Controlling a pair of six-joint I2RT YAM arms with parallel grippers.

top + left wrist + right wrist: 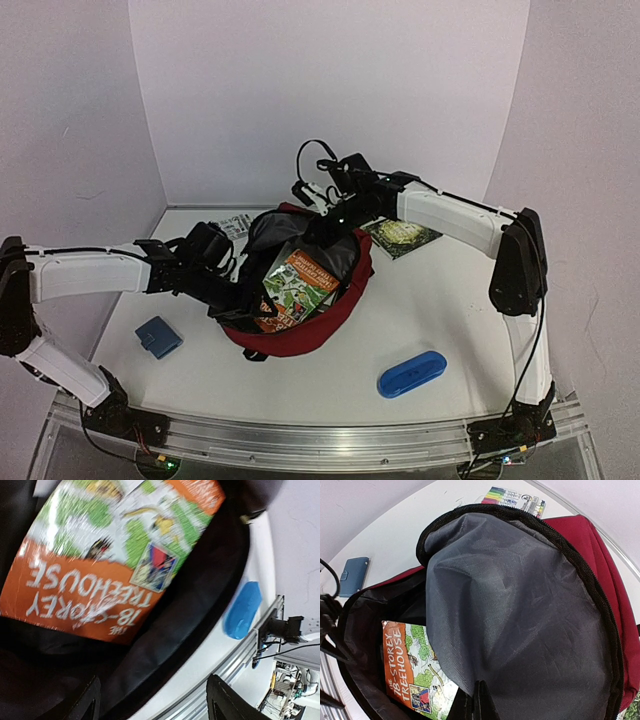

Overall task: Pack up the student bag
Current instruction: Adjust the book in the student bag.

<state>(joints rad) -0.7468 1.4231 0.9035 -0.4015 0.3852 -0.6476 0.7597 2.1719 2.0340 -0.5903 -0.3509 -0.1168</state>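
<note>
Inside the student bag (300, 338), which lies open on the table (450, 300) between the two arms, an orange book (295, 283) leans half-seated against the dark lining. The right pincer (477, 695), at the bag's far rim, is clenched on the grey-lined flap, holding the mouth wide. The left pincer (155, 707), at the bag's near-left rim, stands released, gripping nothing. Done well, the flap is held high while the left arm nudges the book flat and deep, before fetching the blue case (411, 373) in front of the bag.
</note>
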